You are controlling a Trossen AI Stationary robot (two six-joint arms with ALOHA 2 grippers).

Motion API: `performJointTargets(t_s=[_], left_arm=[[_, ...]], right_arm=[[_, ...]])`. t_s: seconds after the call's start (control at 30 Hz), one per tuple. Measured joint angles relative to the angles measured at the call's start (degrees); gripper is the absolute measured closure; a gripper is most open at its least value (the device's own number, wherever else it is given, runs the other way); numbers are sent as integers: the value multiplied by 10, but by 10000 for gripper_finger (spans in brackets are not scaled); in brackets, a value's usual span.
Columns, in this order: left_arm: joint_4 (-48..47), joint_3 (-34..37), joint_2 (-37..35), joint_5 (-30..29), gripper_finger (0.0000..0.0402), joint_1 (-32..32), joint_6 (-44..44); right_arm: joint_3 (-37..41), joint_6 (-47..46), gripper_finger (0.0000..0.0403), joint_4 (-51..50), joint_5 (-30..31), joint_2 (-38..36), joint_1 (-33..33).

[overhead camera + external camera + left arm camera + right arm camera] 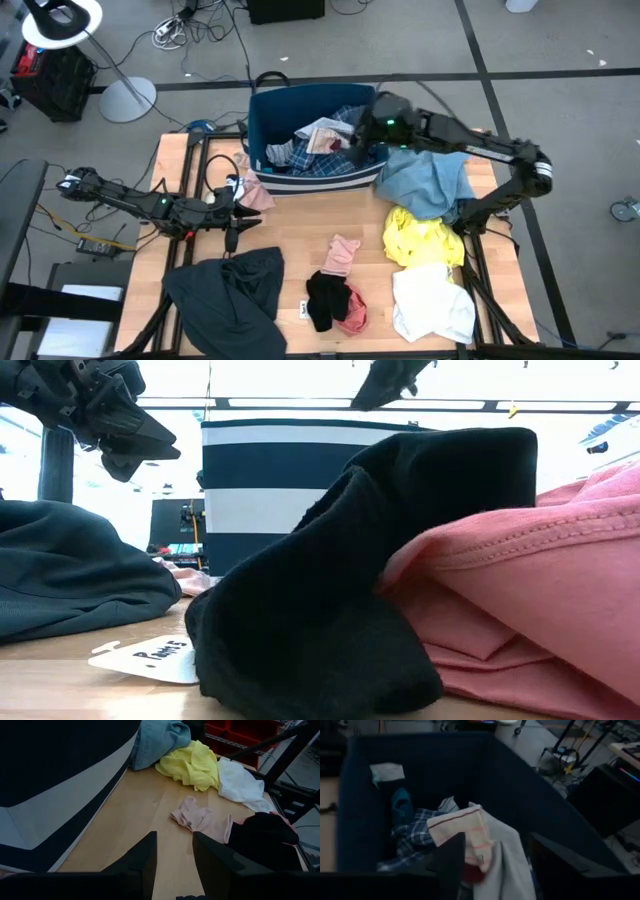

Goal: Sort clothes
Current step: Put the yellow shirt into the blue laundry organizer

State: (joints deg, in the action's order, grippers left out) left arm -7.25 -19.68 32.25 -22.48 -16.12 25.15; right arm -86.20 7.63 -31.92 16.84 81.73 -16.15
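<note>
From overhead I see the whole tabletop (300, 215); the right wrist camera also shows me the inside of the navy striped bin (530, 800). In it I count a blue plaid garment (407, 842), a white piece with red stripes (462, 827), a grey piece (507, 865) and a maroon scrap (472, 872).

On the tabletop I count seven loose garments: light blue (428, 182), yellow (420, 240), white (432, 303), pale pink (342, 254), black (325, 297) lying on a salmon pink one (355, 312), and dark grey (228, 290). Another pinkish piece (256, 193) lies just beside the bin's corner.

The right gripper (492, 870) hangs over the bin, fingers spread wide, holding nothing. The left gripper (175, 857) hovers above bare wood near the dark grey garment, fingers parted, empty.

The low camera shows a white paper tag (150, 657) beside the black garment.
</note>
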Motion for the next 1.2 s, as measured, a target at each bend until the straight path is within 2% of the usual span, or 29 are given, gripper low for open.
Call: performJointTargets(t_s=[0.2, 0.37, 0.57, 0.77, 0.9, 1.2], left_arm=[[0, 0, 0, 0, 270, 0, 0], [0, 0, 0, 0, 270, 0, 0], [1, 0, 0, 0, 270, 0, 6], [2, 0, 0, 0, 270, 0, 10], [2, 0, 0, 0, 270, 0, 10], [2, 0, 0, 0, 270, 0, 26]], right_arm=[[0, -105, 166, -152, 0, -87, 40], [24, -190, 174, -266, 6, -136, 128], [103, -334, 176, -318, 111, -184, 275], [198, -539, 176, -377, 150, -207, 388], [268, -671, 176, -419, 129, -204, 432], [396, -937, 176, -428, 11, -190, 488]])
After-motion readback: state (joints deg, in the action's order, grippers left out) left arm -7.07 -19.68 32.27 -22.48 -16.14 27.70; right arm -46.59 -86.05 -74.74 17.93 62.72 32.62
